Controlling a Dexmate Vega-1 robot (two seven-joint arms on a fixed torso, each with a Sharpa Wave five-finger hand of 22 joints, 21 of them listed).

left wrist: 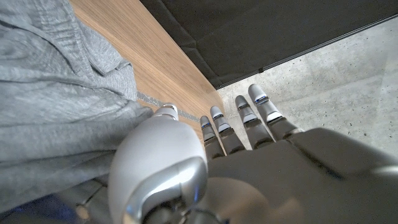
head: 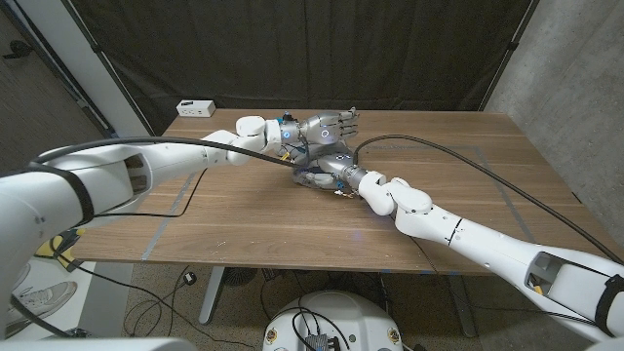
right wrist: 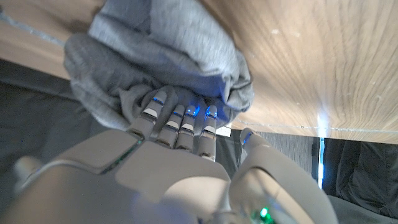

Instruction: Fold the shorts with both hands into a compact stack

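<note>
The grey shorts [head: 317, 156] lie bunched in a small heap at the far middle of the wooden table [head: 273, 224]. My left hand [head: 327, 125] hovers just behind the heap with its fingers stretched out straight and nothing in them. In the left wrist view that hand [left wrist: 249, 162] points toward the table's right end, thumb beside the grey shorts [left wrist: 56, 112]. My right hand [head: 330, 176] is at the heap's near side. Its fingers [right wrist: 180, 118] dig into the folds of the shorts [right wrist: 161, 56], with the thumb [right wrist: 249, 143] by the cloth's edge.
A white box [head: 195, 107] sits at the table's far left corner. A black cable [head: 439, 146] runs across the right half of the table. Dark curtains hang behind the table, and a concrete wall stands at the right.
</note>
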